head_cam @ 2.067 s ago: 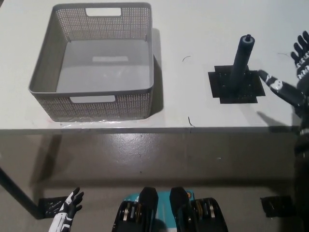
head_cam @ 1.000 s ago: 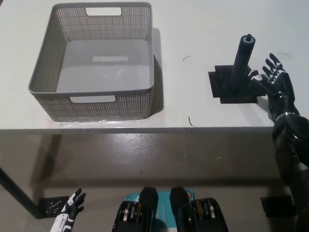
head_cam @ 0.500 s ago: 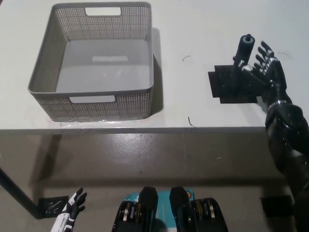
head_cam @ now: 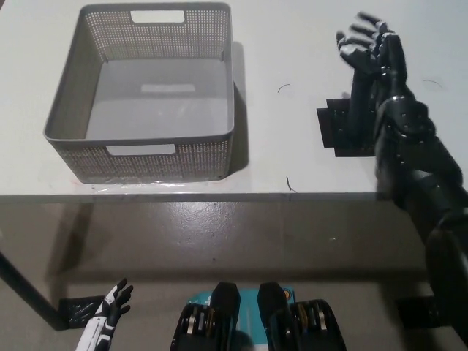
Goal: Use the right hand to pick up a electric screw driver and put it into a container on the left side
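Note:
The dark electric screwdriver [head_cam: 359,106] stands upright on a black mat [head_cam: 338,133] on the right part of the white table. My black right hand [head_cam: 368,45] is at the screwdriver's top, hiding its tip, palm against it and fingers spread out to the left, not wrapped around it. My right forearm runs down the picture's right side and covers part of the mat. The grey perforated basket [head_cam: 139,136] sits on the table's left part with nothing in it. My white left hand [head_cam: 108,316] hangs low at the lower left, under table level, fingers apart.
The table's front edge [head_cam: 219,195] crosses the picture below the basket and mat. Bare white tabletop [head_cam: 281,110] lies between the basket and the mat. Dark floor and a table leg [head_cam: 22,292] show below.
My right hand has moved down and across to the screwdriver's top and now covers the tip. The screwdriver, mat and basket have not moved; the left hand stays low.

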`<state>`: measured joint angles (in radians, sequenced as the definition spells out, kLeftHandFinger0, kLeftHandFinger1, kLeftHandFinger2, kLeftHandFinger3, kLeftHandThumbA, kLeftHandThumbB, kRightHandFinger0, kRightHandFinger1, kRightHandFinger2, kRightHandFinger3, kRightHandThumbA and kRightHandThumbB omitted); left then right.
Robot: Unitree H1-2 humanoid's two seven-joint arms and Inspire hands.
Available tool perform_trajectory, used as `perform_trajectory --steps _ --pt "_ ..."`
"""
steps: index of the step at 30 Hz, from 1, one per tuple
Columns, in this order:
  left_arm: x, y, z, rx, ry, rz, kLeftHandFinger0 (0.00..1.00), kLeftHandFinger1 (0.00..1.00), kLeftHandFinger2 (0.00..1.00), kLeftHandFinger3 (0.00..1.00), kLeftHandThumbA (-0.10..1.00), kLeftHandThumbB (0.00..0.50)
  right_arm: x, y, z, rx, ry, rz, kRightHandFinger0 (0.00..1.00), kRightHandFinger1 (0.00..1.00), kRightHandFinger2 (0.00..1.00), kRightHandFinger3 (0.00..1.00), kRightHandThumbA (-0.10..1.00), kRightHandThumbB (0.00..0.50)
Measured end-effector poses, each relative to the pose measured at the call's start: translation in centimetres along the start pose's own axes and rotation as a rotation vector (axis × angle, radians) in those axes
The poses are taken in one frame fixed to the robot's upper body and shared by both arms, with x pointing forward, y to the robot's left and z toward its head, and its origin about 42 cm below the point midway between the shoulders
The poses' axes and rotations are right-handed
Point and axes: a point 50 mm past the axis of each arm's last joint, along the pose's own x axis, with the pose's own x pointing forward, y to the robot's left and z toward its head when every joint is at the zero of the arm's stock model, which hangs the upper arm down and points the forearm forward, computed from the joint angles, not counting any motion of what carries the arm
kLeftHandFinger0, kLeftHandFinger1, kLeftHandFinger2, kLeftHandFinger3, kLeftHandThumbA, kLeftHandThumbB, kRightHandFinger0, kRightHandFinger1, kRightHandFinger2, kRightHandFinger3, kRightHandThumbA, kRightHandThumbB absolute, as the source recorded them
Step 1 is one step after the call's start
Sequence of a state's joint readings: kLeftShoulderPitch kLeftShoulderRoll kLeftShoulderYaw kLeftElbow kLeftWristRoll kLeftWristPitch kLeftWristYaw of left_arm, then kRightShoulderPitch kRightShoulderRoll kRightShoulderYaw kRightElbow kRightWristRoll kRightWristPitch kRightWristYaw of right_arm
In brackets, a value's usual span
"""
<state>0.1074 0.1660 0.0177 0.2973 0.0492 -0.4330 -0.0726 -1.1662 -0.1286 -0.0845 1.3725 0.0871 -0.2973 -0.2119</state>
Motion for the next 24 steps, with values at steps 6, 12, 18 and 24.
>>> perform_trajectory --steps 6,12,18,24 --pt "1.0 0.2 0.7 0.006 -0.031 -0.009 1.00 1.00 1.00 1.00 1.00 0.170 -0.3 1.3 -0.3 -0.059 0.050 -0.080 0.00 0.05 0.53 0.52 -0.10 0.174" --pt "1.3 0.7 1.2 0.020 -0.049 -0.016 1.00 1.00 1.00 1.00 1.00 0.168 -0.4 1.5 -0.2 -0.074 0.057 -0.125 0.00 0.04 0.51 0.53 -0.10 0.188" --pt "1.3 0.8 1.2 0.021 -0.049 -0.022 1.00 1.00 1.00 1.00 1.00 0.157 -0.4 1.7 -0.2 -0.075 0.057 -0.148 0.00 0.09 0.57 0.59 -0.10 0.166" --pt "1.2 0.8 1.2 0.020 -0.048 -0.022 1.00 1.00 1.00 1.00 1.00 0.151 -0.5 1.8 -0.1 -0.072 0.056 -0.165 0.00 0.13 0.57 0.59 -0.10 0.150"
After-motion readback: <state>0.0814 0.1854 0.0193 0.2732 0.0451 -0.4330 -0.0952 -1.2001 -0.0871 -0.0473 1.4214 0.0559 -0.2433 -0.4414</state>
